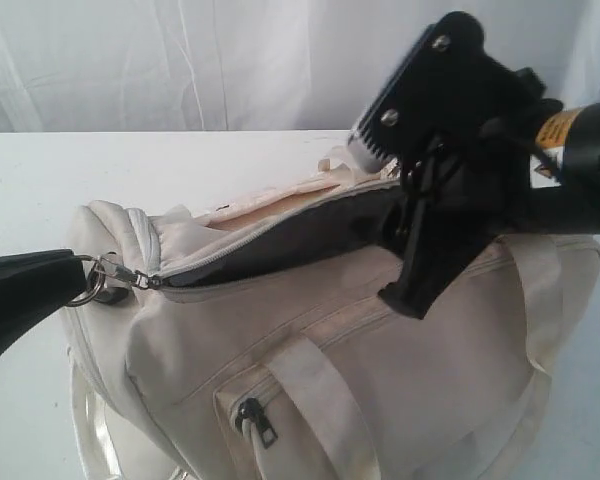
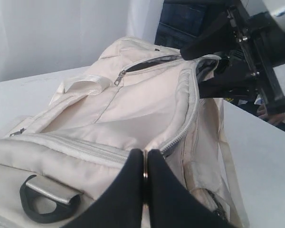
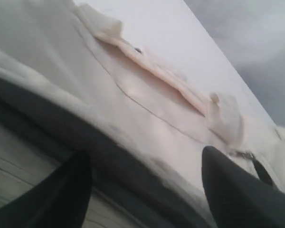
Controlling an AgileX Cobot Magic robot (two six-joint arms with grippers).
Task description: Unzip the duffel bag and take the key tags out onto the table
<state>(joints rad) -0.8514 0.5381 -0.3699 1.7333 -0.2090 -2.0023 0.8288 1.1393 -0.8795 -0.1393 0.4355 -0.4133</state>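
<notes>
**Bag unzipped, 2 grippers on it**

Nearest, the duffel bag sits on the table, with a front pocket zipper pull hanging down. At the bag's left end, the left gripper is clamped on the metal ring of the main zipper's pull, jaws pressed together around it. Further back the main opening gapes, showing dark lining. Over its right part hangs the right gripper — jaws spread apart, 1 finger pointing down across the opening's front edge.
</notes>
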